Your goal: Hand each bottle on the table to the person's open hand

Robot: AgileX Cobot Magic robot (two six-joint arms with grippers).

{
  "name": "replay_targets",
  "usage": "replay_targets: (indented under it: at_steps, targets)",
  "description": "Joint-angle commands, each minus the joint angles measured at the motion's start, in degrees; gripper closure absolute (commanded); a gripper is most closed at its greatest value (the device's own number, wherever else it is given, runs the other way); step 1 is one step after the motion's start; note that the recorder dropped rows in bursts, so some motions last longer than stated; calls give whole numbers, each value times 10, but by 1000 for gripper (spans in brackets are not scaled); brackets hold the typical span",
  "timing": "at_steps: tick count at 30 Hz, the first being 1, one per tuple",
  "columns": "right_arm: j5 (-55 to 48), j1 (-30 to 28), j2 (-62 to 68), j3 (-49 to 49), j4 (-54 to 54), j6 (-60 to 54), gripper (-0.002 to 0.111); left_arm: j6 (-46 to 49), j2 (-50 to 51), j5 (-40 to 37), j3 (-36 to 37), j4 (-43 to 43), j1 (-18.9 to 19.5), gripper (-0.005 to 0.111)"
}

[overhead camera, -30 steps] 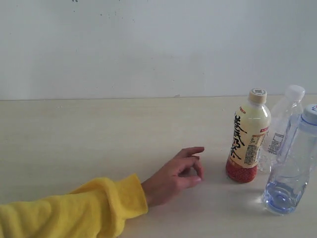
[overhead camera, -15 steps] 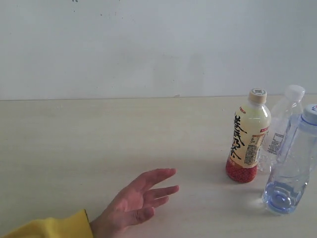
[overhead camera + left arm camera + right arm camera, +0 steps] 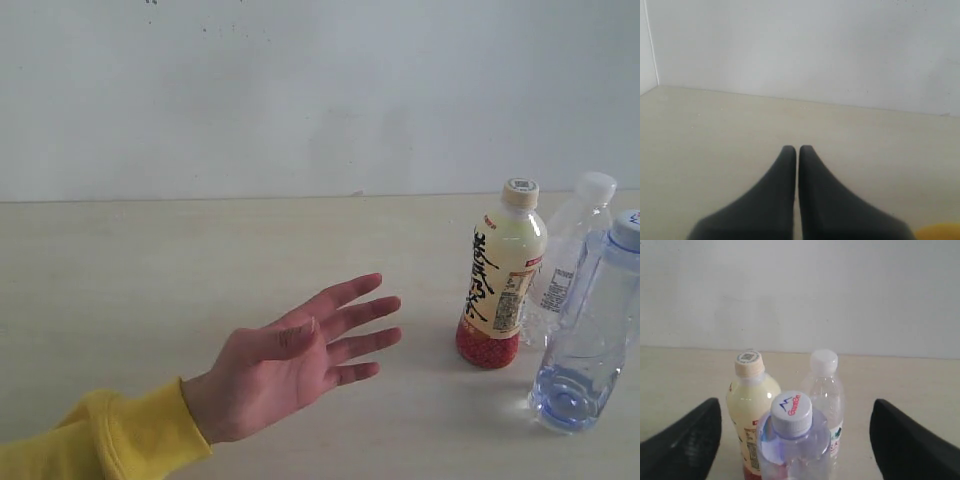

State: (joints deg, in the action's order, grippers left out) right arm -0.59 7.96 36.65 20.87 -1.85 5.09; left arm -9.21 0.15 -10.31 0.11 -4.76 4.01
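While left tool (image 3: 797, 149) is clenched, right tool (image 3: 796, 405) gapes; open table (image 3: 150, 270) separates hand (image 3: 285, 365) from bottles (image 3: 500, 285).

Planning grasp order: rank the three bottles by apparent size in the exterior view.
Bluish clear bottle, though nearest the camera
Yellow drink bottle
White-capped crinkled bottle, partly hidden, so its rank is unsure

Bare lab-like test setup, plain white wall (image 3: 300, 90), pale wood-look table (image 3: 150, 270)
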Motion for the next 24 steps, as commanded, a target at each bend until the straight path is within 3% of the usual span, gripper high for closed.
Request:
replay_targets:
  at_steps: [1,7,20,24]
  targets:
    - [103,1,33,4,18,59,35,0,-2,0,-1,-1,2,103]
    - [79,1,41,4,-31,11,35,0,-2,0,-1,-1,2,103]
    - [226,1,202,4,-41,-6,35,0,-2,0,-1,-1,2,103]
    - [229,1,212,4,-31,-20,35,0,-2,0,-1,-1,2,103]
